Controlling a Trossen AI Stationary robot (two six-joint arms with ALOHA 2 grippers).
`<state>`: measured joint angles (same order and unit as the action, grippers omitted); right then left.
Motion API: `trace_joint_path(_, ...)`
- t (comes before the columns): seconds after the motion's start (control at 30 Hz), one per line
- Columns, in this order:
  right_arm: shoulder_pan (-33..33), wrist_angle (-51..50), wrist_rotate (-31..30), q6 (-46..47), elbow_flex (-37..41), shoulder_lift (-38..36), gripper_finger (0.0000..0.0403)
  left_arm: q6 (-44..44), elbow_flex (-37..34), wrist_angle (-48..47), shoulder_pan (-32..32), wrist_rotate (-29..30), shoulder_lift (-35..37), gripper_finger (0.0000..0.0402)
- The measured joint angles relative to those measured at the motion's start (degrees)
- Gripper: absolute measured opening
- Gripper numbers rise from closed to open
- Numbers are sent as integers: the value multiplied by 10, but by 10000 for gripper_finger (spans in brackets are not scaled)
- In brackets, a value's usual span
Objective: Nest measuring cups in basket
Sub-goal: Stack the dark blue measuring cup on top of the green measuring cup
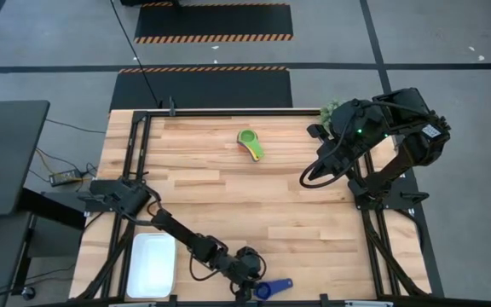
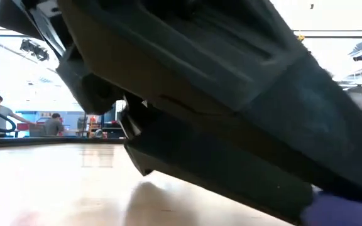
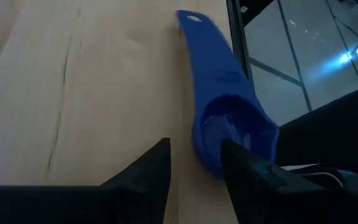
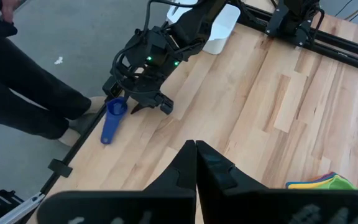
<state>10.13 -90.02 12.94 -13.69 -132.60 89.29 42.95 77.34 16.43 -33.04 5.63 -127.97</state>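
A blue measuring cup lies mouth up at the table's near edge, its flat handle pointing away from my left gripper. That gripper is open at the cup's bowl: one finger is at the bowl's mouth, the other stands on bare wood beside it. A nest of cups, green on top, lies at the far middle. The white basket rests at the near left. My right gripper is shut and raised over the far right. My left gripper comes at the blue cup slanting down, from the bowl end and along the cup. One finger overlaps the bowl's rim; I cannot tell whether it touches. The cup lies on the table.
A small green potted plant stands at the far right corner. Black frame rails run along both sides of the table. A person's dark legs show just beyond the near edge, close to the blue cup.
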Motion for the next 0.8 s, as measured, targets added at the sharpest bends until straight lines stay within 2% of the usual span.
trace_joint_path(0.27,0,0,0,0,0,0,3,19,2,14,-6,-7,-9,146)
trace_joint_path(0.47,0,0,0,0,0,0,4,-26,1,8,-10,-4,-10,137)
trace_joint_path(0.67,0,0,0,0,0,0,4,-38,1,1,-9,-1,-13,97)
trace_joint_path(0.8,0,0,0,0,0,0,4,-39,1,-2,-5,-1,-13,42)
